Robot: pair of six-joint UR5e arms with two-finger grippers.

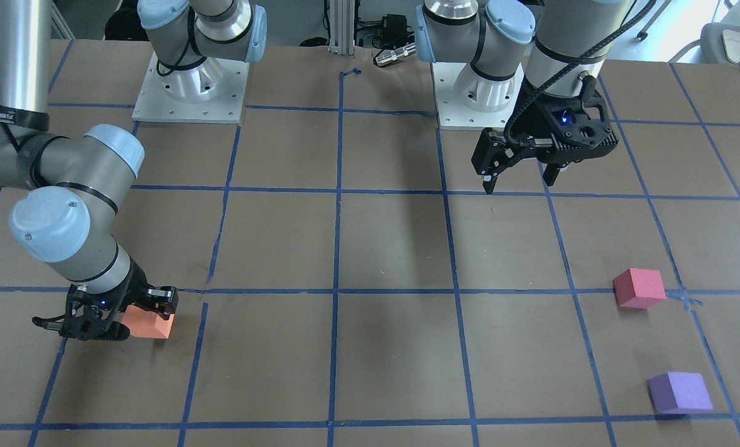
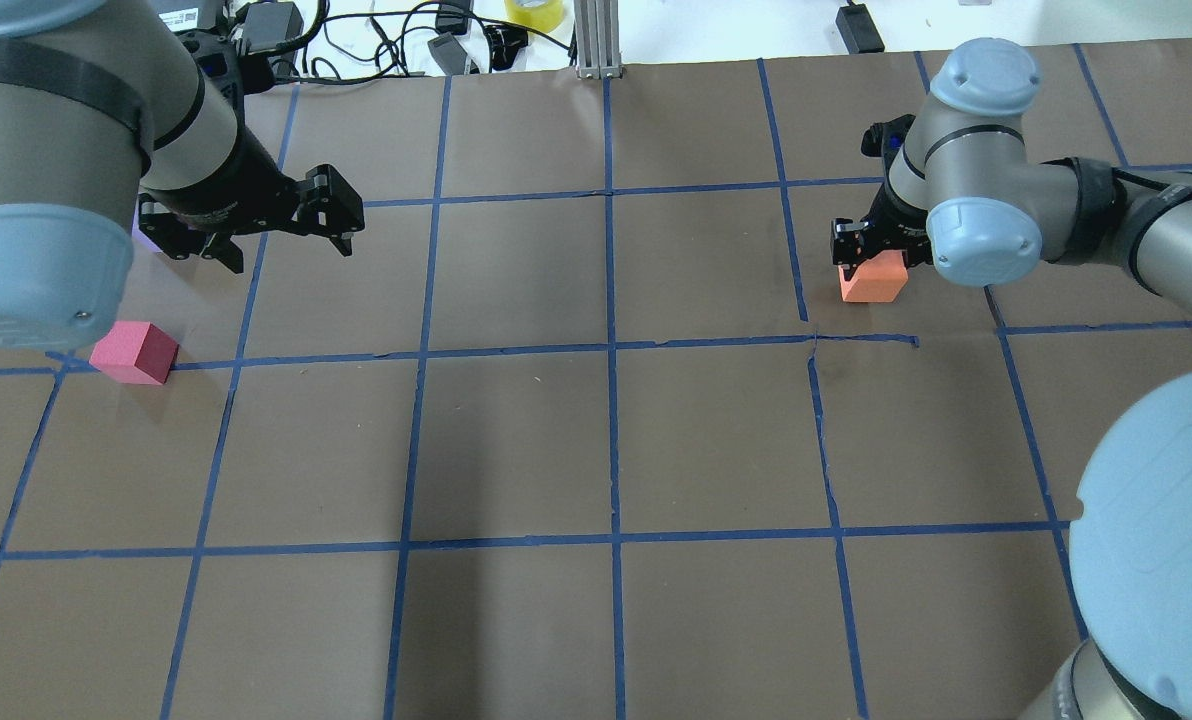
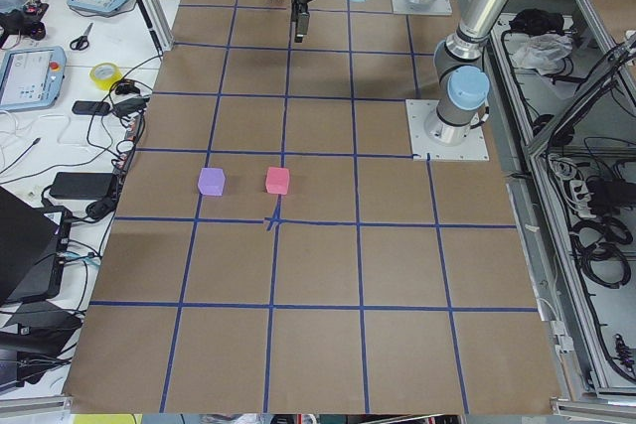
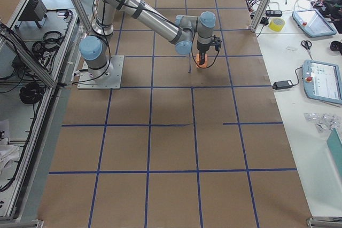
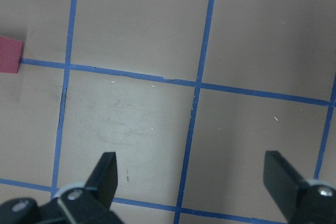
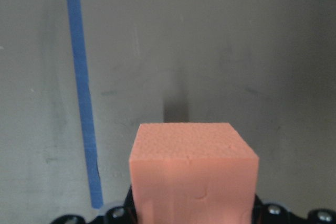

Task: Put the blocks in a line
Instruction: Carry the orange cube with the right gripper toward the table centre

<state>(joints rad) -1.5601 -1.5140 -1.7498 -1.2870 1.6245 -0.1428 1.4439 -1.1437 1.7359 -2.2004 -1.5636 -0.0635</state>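
Note:
My right gripper (image 1: pixel 141 320) is shut on the orange block (image 1: pixel 151 323), low at the table surface; I cannot tell whether the block touches it. The block fills the bottom of the right wrist view (image 6: pixel 193 174) and shows in the overhead view (image 2: pixel 872 282). The pinkish-red block (image 1: pixel 639 288) and the purple block (image 1: pixel 679 392) rest on the table at the other side, apart from each other. My left gripper (image 1: pixel 520 183) is open and empty, hovering well above the table, back from those two blocks. The pinkish-red block shows at the left wrist view's left edge (image 5: pixel 9 54).
The table (image 1: pixel 395 248) is brown paper with a blue tape grid. The two arm bases (image 1: pixel 190 93) (image 1: pixel 475 93) stand at the robot's edge. Cables and a tape roll (image 2: pixel 534 12) lie beyond the far edge. In the overhead view my left arm hides the purple block.

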